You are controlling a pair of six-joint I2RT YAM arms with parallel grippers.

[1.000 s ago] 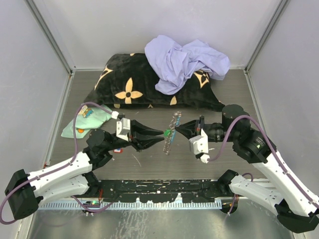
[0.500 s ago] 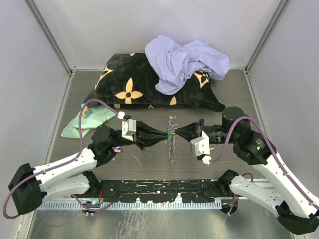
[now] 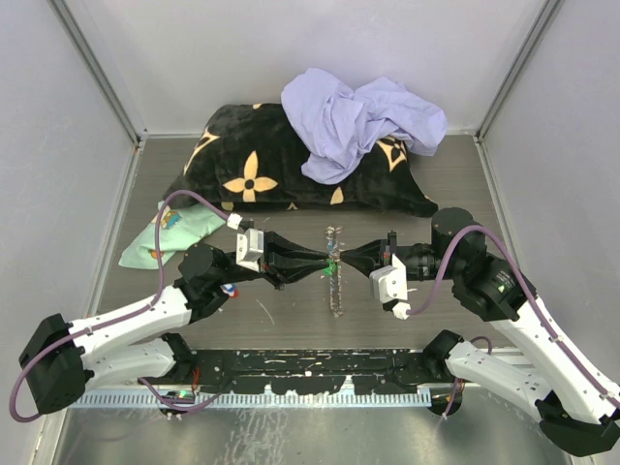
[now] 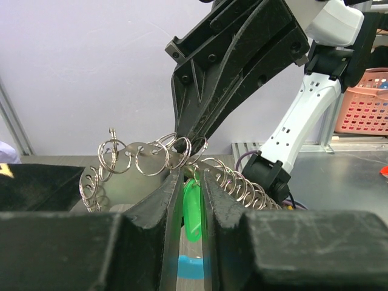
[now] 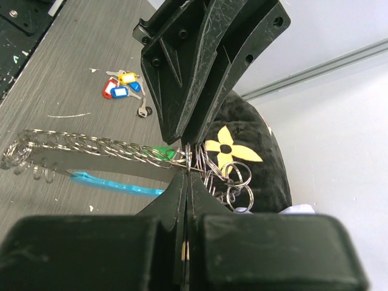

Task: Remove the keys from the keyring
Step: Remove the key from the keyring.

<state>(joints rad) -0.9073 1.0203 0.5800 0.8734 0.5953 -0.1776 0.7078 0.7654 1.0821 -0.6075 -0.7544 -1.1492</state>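
Note:
The keyring [image 3: 335, 283], a silver chain of rings, hangs between my two grippers at the table's middle. Its light-blue crescent piece shows in the right wrist view [image 5: 115, 183]. My left gripper [image 3: 325, 262] is closing on a key's green tag [image 4: 194, 209], which sits between the two fingers at the chain [image 4: 151, 159]. My right gripper [image 3: 342, 260] is shut on a ring of the chain [image 5: 203, 159], tip to tip with the left gripper. Loose keys with red, yellow and blue tags [image 5: 123, 85] lie on the table by the left arm [image 3: 229, 290].
A black pillow with tan flowers [image 3: 254, 167] lies at the back, with a lavender cloth [image 3: 363, 116] on it. A mint-green cloth [image 3: 174, 234] lies at the left. Grey walls enclose the table on three sides.
My left gripper has moved slightly right at the chain and closed a little more around the green tag. The chain has swung from slanted to straight between the two grippers.

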